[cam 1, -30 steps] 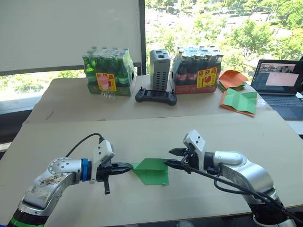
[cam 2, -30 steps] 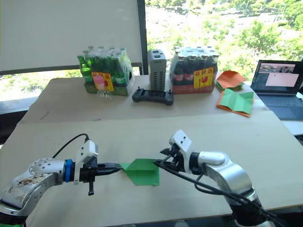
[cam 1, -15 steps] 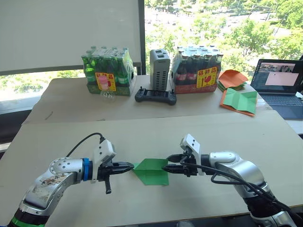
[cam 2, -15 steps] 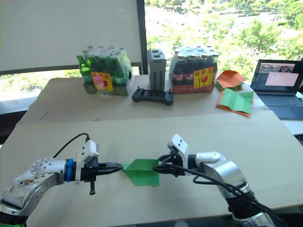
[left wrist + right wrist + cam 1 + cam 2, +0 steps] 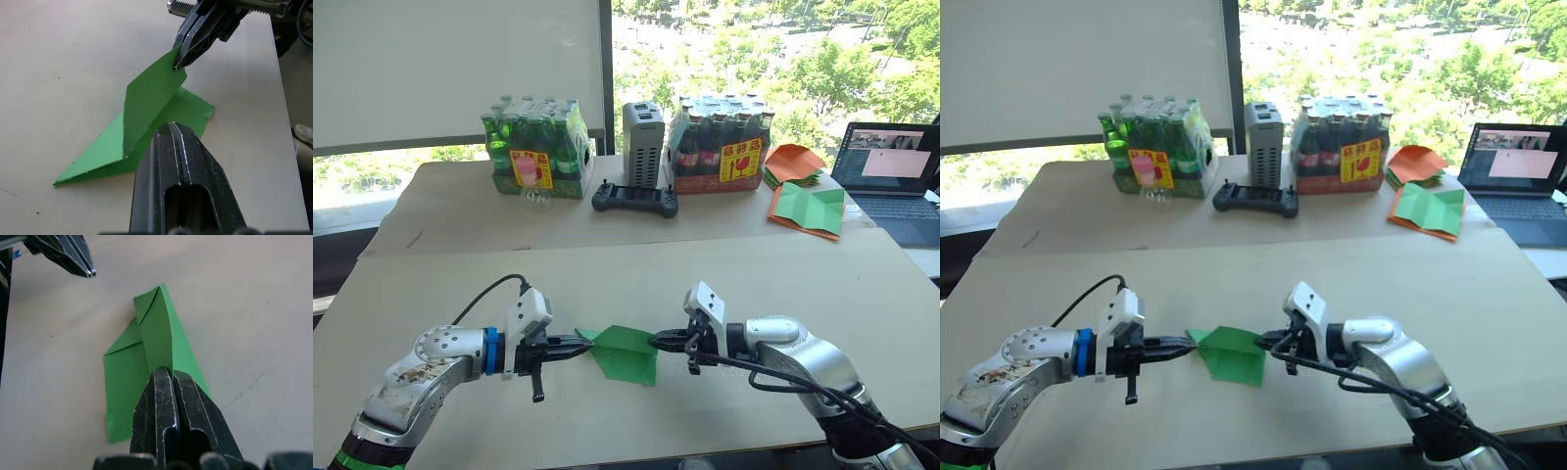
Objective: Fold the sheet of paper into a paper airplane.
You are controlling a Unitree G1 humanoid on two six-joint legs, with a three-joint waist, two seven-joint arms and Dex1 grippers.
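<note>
Sheet of paper [image 5: 626, 352], bright green, partly folded into a wedge, lying on the pale counter [image 5: 803, 274] between both arms, long axis running pincer to pincer. Right pincer [image 5: 656, 342] pinched shut on a raised flap. Left pincer [image 5: 584, 344] closed, tip in the air clear of the paper, holding nothing.

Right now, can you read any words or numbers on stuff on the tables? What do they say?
None can be read for sure.
Yellow and red label on the green bottle pack: print too small to read.
Yellow and red label on the dark bottle pack: print too small to read.
Laptop screen: a picture, any text too blurred.
Grey box, black controller and the sheet of paper: no writing visible.
</note>
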